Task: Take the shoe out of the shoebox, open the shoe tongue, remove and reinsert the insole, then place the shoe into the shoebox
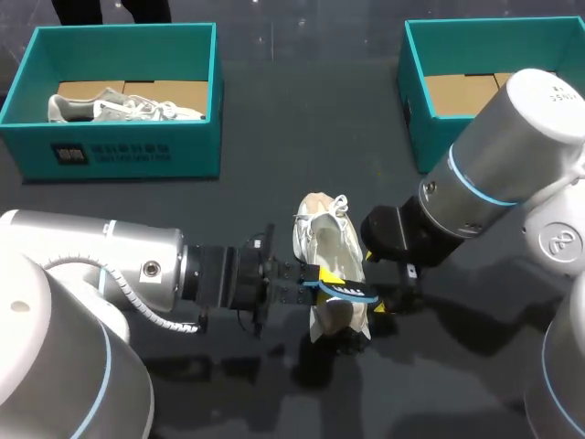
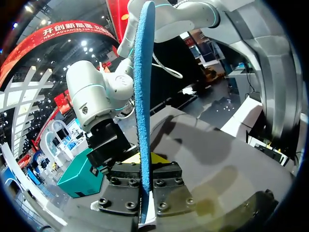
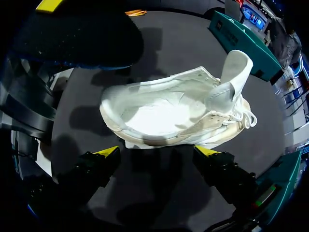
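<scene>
left shoebox (image 1: 123,151): teal, far-left of table, holds a second pale shoe (image 1: 123,108); not in play now.
left gripper (image 1: 315,283): clamped on the blue insole (image 1: 350,292), both fingers pinching it edge-on near one end (image 2: 144,87); the rest stands free ahead of the fingers.
insole position: out of the shoe, held above and across its heel end.
shoe (image 1: 322,247): white, mid-table, on its sole, tongue (image 3: 236,67) pulled up, opening exposed.
right gripper (image 3: 158,152): fingers spread, holding nothing; shoe lies just ahead of the yellow tips, no pinch from two sides.
right shoebox (image 1: 428,137): teal, far-right; no shoe visible in the part that shows.
step (judged): insole removed, reinsert pending.
risk 1: nothing pins the shoe, so pushing the insole in could slide or tip it.
risk 2: insole is thin and gripped at one end; it could buckle or catch on the collar or tongue.
risk 3: both grippers are close at the heel; fingers could clash.
surface: dark matte table (image 1: 302,119), flat.
room: shoe well apart from both boxes; tight only between the two grippers.
</scene>
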{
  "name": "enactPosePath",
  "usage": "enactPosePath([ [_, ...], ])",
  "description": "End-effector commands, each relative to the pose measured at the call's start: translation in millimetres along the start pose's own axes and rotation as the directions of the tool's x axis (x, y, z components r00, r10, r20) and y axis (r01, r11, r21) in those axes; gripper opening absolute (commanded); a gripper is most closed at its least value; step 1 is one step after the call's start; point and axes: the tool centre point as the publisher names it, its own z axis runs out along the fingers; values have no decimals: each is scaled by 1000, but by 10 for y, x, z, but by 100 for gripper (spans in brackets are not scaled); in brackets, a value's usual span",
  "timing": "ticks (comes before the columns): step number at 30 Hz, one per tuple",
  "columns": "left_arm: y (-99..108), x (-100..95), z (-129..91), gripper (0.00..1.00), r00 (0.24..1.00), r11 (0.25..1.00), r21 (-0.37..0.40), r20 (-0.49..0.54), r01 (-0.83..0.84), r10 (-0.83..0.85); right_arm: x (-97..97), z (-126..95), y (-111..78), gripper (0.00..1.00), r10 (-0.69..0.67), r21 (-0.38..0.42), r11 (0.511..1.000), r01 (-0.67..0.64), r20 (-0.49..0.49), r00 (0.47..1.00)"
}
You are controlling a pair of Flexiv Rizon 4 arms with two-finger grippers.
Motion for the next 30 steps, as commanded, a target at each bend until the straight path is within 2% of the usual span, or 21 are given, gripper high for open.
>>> enactPosePath([
  [1,97,-67,126,0,1000,1000,24,-11,9,-9,8,3,2,100,1,1,1000,-1,1,1000],
  [22,297,-155,365,0,998,997,42,-25,65,-64,8,3,2,100,1,1,1000,-1,1,1000],
  [30,297,-155,365,0,998,997,42,-25,65,-64,8,3,2,100,1,1,1000,-1,1,1000],
])
